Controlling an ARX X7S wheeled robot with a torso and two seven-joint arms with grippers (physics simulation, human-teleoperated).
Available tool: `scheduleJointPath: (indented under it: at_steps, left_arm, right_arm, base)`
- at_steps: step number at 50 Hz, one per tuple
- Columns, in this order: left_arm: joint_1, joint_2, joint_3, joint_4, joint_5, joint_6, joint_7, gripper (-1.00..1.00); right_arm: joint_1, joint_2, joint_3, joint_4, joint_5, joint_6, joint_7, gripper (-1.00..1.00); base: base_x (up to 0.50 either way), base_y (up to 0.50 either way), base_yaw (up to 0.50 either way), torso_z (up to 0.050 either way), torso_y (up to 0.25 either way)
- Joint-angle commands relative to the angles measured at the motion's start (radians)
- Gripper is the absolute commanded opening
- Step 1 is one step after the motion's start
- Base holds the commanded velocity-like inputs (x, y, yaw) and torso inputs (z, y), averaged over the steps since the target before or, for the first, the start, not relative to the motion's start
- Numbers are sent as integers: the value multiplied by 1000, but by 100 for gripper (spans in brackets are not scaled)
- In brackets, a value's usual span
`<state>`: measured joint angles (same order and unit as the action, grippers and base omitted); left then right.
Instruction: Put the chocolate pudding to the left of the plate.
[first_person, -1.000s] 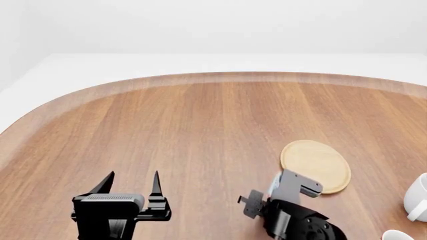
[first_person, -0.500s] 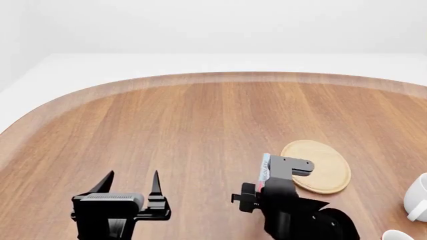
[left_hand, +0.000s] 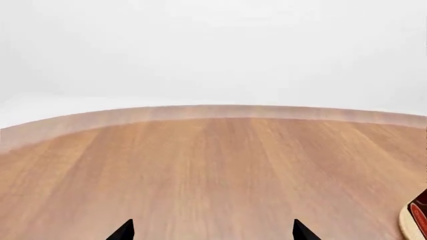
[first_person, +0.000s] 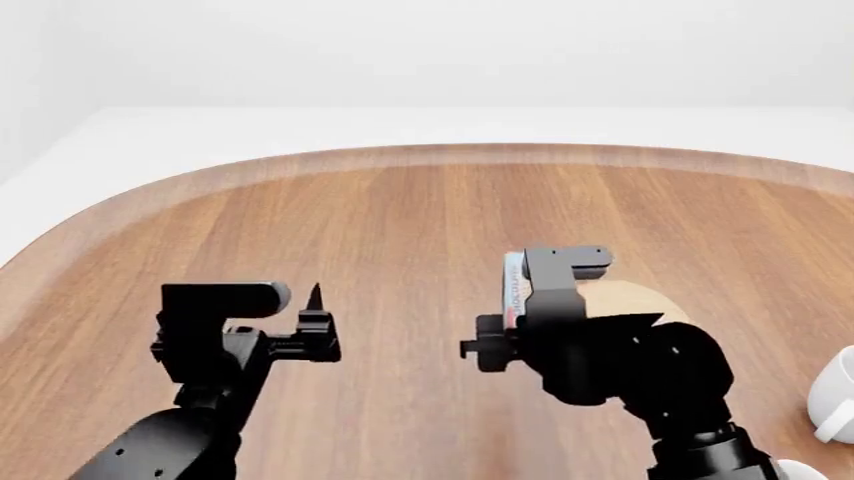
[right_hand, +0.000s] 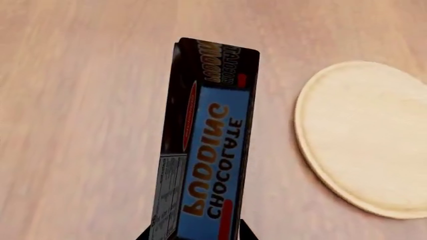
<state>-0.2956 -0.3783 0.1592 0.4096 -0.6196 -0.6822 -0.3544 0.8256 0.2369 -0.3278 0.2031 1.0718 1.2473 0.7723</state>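
Note:
My right gripper (first_person: 531, 268) is shut on the chocolate pudding (first_person: 511, 285), a thin carton with dark sides, held upright above the table. In the right wrist view the pudding (right_hand: 207, 150) shows its blue printed face between the fingers of the gripper (right_hand: 195, 232). The tan round plate (right_hand: 367, 135) lies flat on the wood beside it. In the head view the plate (first_person: 627, 298) is mostly hidden behind my right arm, just right of the carton. My left gripper (first_person: 274, 305) is open and empty over bare wood, far left of the carton; it also shows in the left wrist view (left_hand: 212, 232).
The wooden table (first_person: 400, 220) has a rounded far edge with white floor beyond. A white mug (first_person: 834, 395) stands at the right edge. A tan rim with something dark red on it (left_hand: 415, 222) shows at the edge of the left wrist view.
My right gripper has lifted and carried the pudding forward, from near the plate's near-left edge to its far-left side. My left arm has also risen and moved forward.

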Motion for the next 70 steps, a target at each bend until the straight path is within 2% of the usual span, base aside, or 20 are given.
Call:
scheduleJointPath:
  at_steps: [1, 12, 18, 25, 34, 41, 46, 58, 70]
  left_arm:
    - [-326, 10, -17, -188, -136, -254, 15, 100]
    - [-632, 70, 57, -600, -64, -238, 117, 100]
    - [-766, 105, 113, -814, -5, -236, 143, 100]
    - [-901, 153, 162, -1102, 73, -154, 185, 100]
    - [-1049, 217, 188, -1449, 121, -25, 284, 100]
    - [-1139, 253, 202, -1657, 150, 64, 337, 100]
    - [-1147, 259, 210, -1681, 163, 76, 339, 100]
    - [-1108, 236, 211, -1553, 153, 14, 301, 100]
    - [-1095, 227, 209, -1479, 141, -26, 288, 100]
  right_arm:
    - [201, -23, -55, 226, -63, 2, -83, -100]
    - [459, -127, -198, 703, -225, -134, -300, -100]
    - [606, -235, -300, 1100, -339, -316, -507, -100]
    - [631, -236, -261, 1105, -417, -262, -540, -100]
    - [642, -237, -114, 1106, -598, -195, -543, -100]
    - [649, -237, -126, 1106, -595, -184, -559, -100]
    - [643, -237, -204, 1106, -521, -193, -563, -100]
    - [643, -237, -356, 1106, -401, -212, -578, -100]
    - [690, -237, -196, 1106, -574, -182, -623, -100]
  base:
    - [0, 0, 0, 0, 0]
    - [0, 0, 0, 0, 0]
    - [0, 0, 0, 0, 0]
    - [0, 0, 0, 0, 0]
    - [0, 0, 0, 0, 0]
    - [0, 0, 0, 0, 0]
    - [0, 0, 0, 0, -123]
    - [0, 0, 0, 0, -250]
    - [-2, 0, 0, 0, -250]
